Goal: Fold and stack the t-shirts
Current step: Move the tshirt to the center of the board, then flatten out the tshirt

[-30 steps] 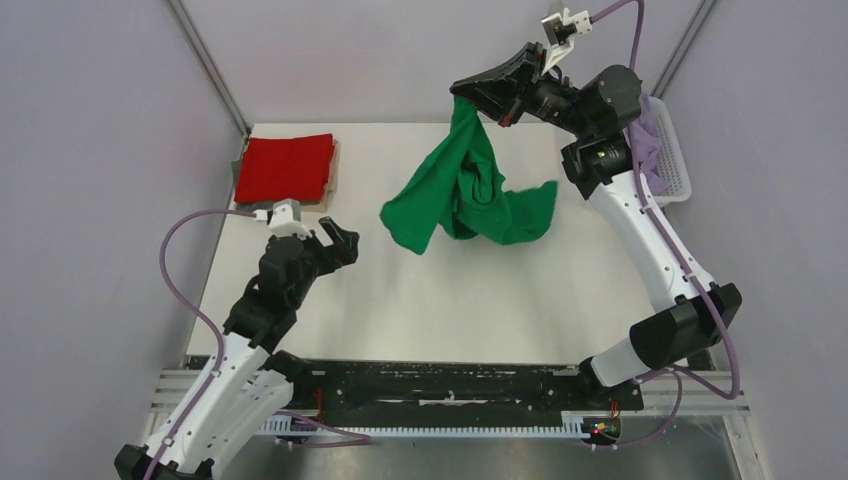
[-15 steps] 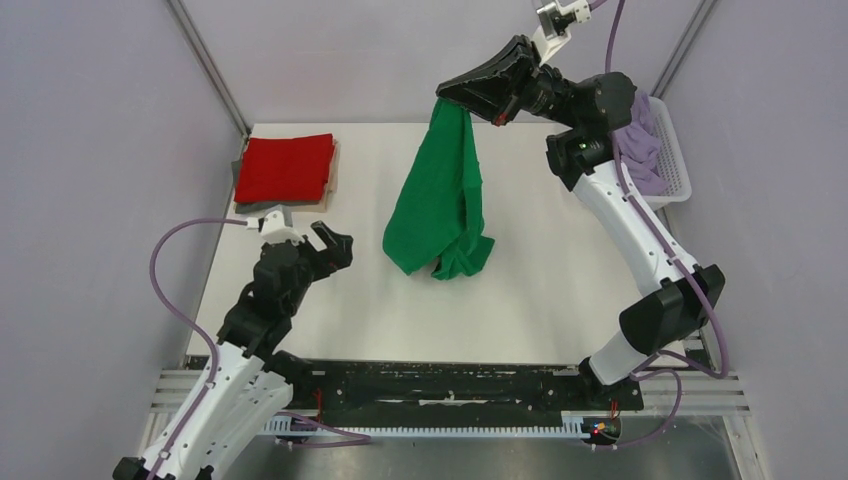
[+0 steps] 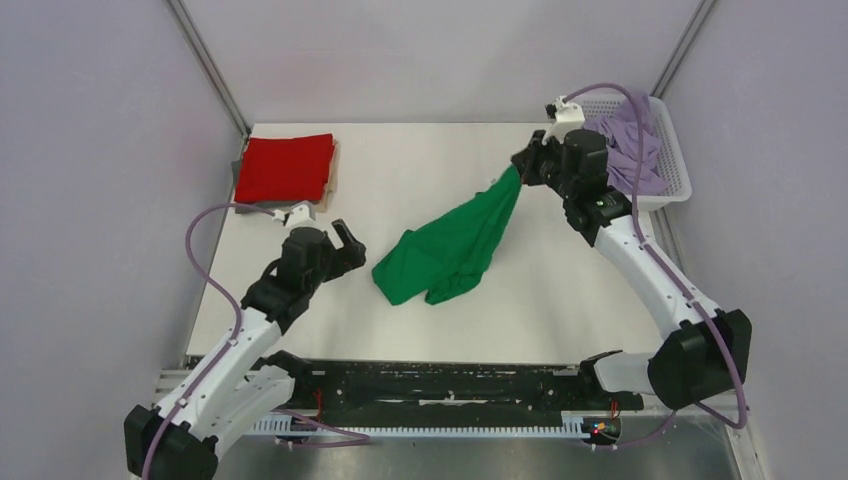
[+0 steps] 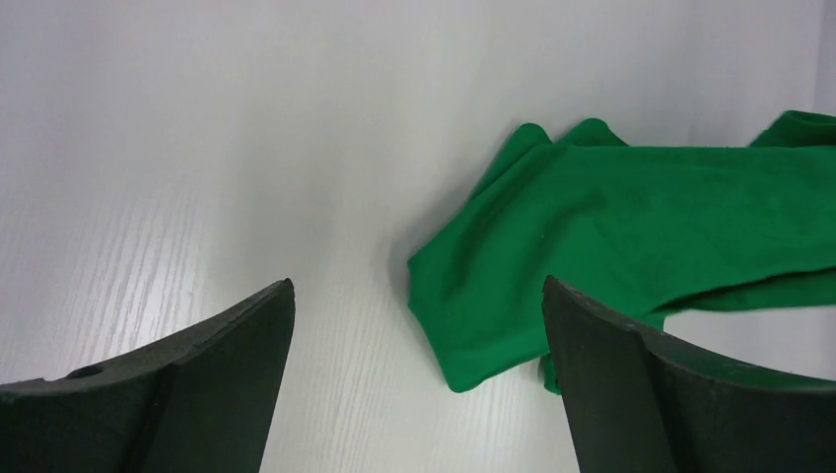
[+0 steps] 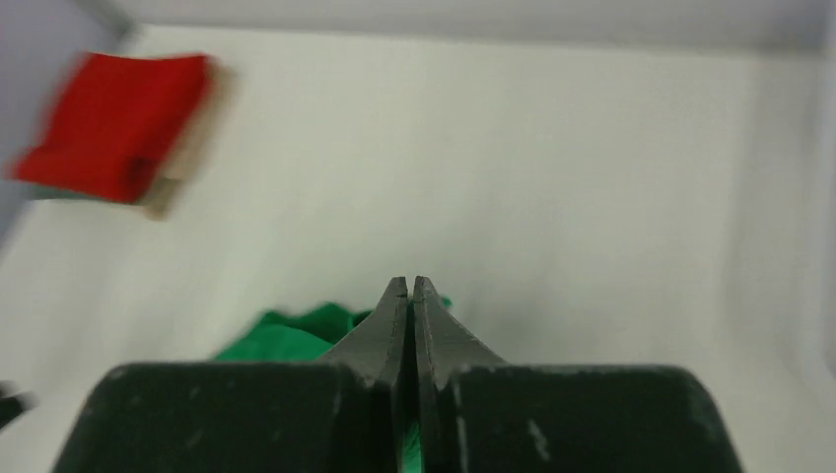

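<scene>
The right tool (image 3: 518, 171) is pinching the green tee (image 3: 447, 249) by one end, the rest lying bunched mid-way along the counter (image 3: 420, 160). Spreading seems in hand; next the left tool (image 3: 349, 243), jaws gaping apart, needs a free corner.

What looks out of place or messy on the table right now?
The green t-shirt lies crumpled mid-table, one end pinched in the right gripper. Lavender cloth sits bunched in the white basket. The red stack looks neat.
</scene>
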`<move>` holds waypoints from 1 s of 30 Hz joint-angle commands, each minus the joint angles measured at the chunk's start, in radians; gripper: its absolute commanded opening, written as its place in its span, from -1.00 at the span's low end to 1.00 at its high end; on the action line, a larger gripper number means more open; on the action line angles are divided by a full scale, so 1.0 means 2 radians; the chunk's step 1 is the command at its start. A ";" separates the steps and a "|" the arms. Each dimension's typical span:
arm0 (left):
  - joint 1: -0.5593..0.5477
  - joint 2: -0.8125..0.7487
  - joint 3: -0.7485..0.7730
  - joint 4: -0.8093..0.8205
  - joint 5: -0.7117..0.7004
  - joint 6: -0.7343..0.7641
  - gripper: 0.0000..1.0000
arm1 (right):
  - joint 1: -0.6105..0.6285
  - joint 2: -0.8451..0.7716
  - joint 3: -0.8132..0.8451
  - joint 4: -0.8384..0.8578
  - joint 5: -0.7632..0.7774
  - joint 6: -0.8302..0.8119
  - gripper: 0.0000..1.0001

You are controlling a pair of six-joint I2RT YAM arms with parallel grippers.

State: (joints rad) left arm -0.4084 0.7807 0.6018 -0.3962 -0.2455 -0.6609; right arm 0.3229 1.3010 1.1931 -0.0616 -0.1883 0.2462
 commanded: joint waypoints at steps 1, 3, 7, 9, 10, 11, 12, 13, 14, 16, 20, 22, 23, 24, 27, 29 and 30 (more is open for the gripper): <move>-0.001 0.048 0.022 0.018 0.023 -0.021 0.99 | -0.036 0.024 -0.074 -0.066 0.241 -0.026 -0.93; -0.001 0.073 0.024 0.019 0.034 -0.020 0.99 | -0.038 0.043 -0.103 -0.057 0.243 -0.027 -0.49; -0.001 0.121 0.013 0.035 0.082 -0.024 0.99 | -0.038 0.095 -0.075 -0.114 0.300 -0.048 0.49; -0.002 0.138 -0.001 0.050 0.119 -0.028 0.99 | -0.035 0.106 -0.065 -0.145 0.356 -0.041 0.85; -0.002 0.145 -0.008 0.055 0.140 -0.031 0.99 | -0.032 0.106 -0.067 -0.155 0.371 -0.039 0.92; -0.003 0.147 -0.017 0.059 0.147 -0.034 0.99 | -0.025 0.103 -0.073 -0.160 0.381 -0.035 0.96; -0.004 0.149 -0.026 0.064 0.155 -0.036 0.97 | -0.016 0.094 -0.086 -0.158 0.387 -0.029 0.96; -0.006 0.148 -0.038 0.071 0.161 -0.039 0.94 | -0.003 0.084 -0.099 -0.153 0.385 -0.025 0.96; -0.007 0.147 -0.048 0.080 0.171 -0.041 0.91 | 0.014 0.068 -0.119 -0.144 0.378 -0.020 0.96; -0.011 0.144 -0.067 0.104 0.193 -0.046 0.84 | 0.042 0.036 -0.162 -0.114 0.342 -0.011 0.96; -0.020 0.152 -0.090 0.156 0.217 -0.059 0.70 | 0.086 -0.028 -0.263 -0.024 0.214 0.020 0.88; -0.023 0.168 -0.093 0.181 0.223 -0.065 0.58 | 0.108 -0.055 -0.304 0.024 0.167 0.042 0.82; -0.025 0.179 -0.093 0.194 0.223 -0.068 0.53 | 0.124 -0.063 -0.316 0.051 0.153 0.047 0.81; -0.026 0.190 -0.092 0.211 0.223 -0.072 0.47 | 0.137 -0.067 -0.325 0.068 0.146 0.051 0.79; -0.030 0.230 -0.084 0.252 0.223 -0.077 0.28 | 0.165 -0.065 -0.338 0.103 0.136 0.063 0.72; -0.031 0.256 -0.076 0.270 0.216 -0.076 0.20 | 0.176 -0.051 -0.338 0.116 0.136 0.066 0.62; -0.030 0.270 -0.071 0.276 0.215 -0.072 0.08 | 0.182 -0.041 -0.333 0.114 0.141 0.065 0.56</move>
State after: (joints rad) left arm -0.4618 1.2411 0.4202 0.0143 0.1795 -0.7788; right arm 0.6518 1.1912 0.5167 0.0074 0.1387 0.3336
